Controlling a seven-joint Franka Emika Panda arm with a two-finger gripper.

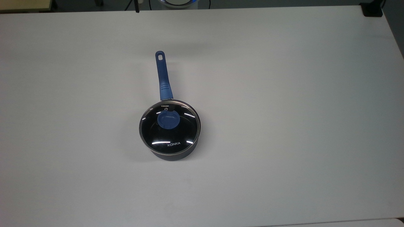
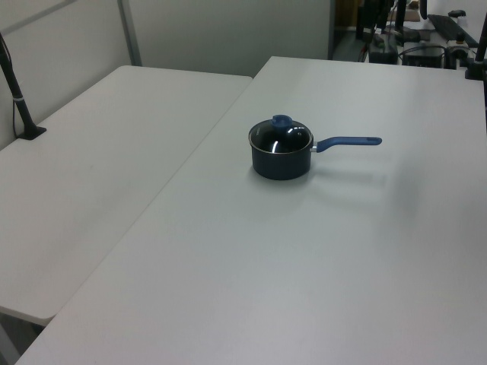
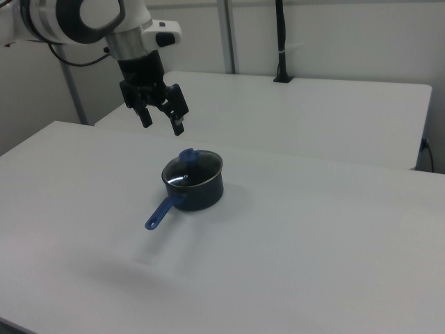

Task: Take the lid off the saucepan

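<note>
The saucepan [image 1: 176,154] [image 2: 281,163] [image 3: 201,193] is a small dark round pot standing on a white table. Its long blue handle [image 1: 163,75] [image 2: 346,142] [image 3: 160,213] points to the top view's top. The lid [image 1: 169,135] [image 2: 280,138] [image 3: 192,169], clear glass with a metal rim and white KONKA lettering, rests on the pot. A blue knob [image 1: 168,120] [image 2: 281,121] [image 3: 188,156] sits at its centre. In the right view my gripper [image 3: 163,124] hangs open in the air, well above the pot and toward the right view's left, holding nothing.
The white table [image 1: 284,94] carries the pot alone. A second white table [image 2: 99,167] [image 3: 313,118] adjoins it, with a black post [image 2: 19,99] [image 3: 281,42] clamped at its far edge. A dark block [image 1: 372,9] sits at the table's top right corner in the top view.
</note>
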